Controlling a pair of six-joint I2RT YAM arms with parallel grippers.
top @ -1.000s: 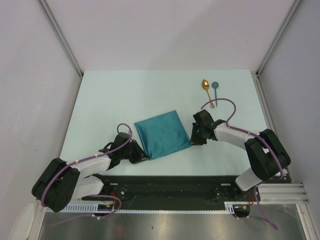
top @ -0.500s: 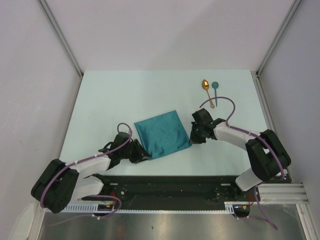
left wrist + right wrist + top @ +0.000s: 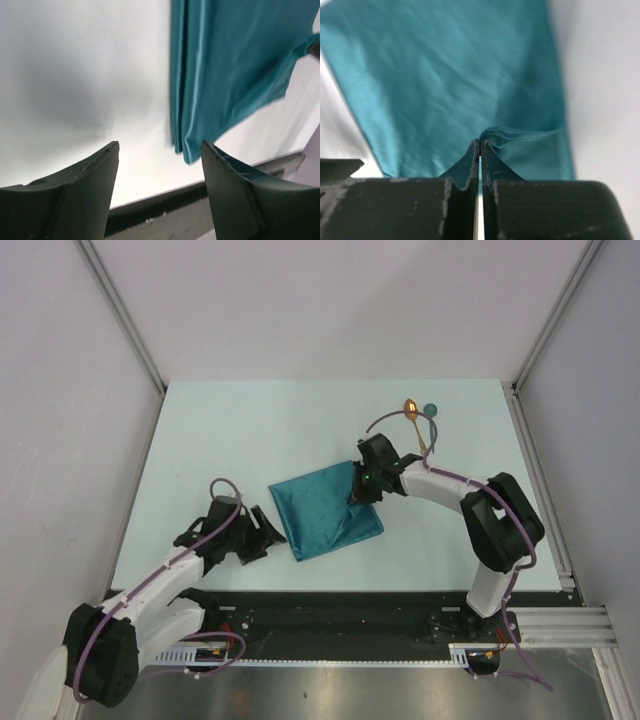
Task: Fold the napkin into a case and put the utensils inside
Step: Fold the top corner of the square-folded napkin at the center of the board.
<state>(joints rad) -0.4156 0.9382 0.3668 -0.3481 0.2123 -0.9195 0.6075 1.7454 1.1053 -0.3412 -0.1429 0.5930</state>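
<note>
Pinching napkin (image 3: 315, 520) fold | right hand (image 3: 480, 147) | soft, shiny teal cloth

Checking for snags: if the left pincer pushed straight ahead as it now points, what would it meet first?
Probably the napkin: its folded corner sits ahead of the open left pincer, though depth is unclear.

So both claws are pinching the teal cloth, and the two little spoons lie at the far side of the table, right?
Not quite. Only the right gripper is shut on the napkin. The left gripper stands open beside it, holding nothing, as the left wrist view shows. The gold spoon and teal spoon do lie at the far side of the table.
</note>
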